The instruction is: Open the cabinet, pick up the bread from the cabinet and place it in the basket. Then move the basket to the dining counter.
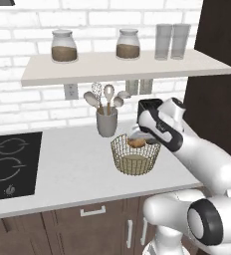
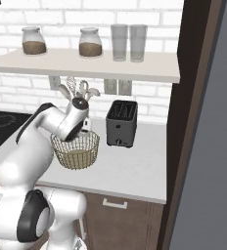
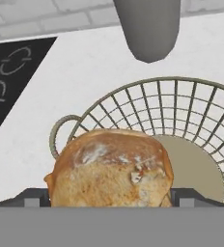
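White worktop (image 1: 72, 169) is left bare between the cooktop (image 1: 10, 164) and the front edge, so room for carrying is judged ample. The basket (image 1: 134, 154) is set near the right end. The bread (image 3: 111, 169) is held over its rim between the spread gripper (image 3: 111, 205); release, then grasping the basket, seems next.

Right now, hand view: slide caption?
Bread between the gripper jaws, poised over the wire basket on the white worktop.
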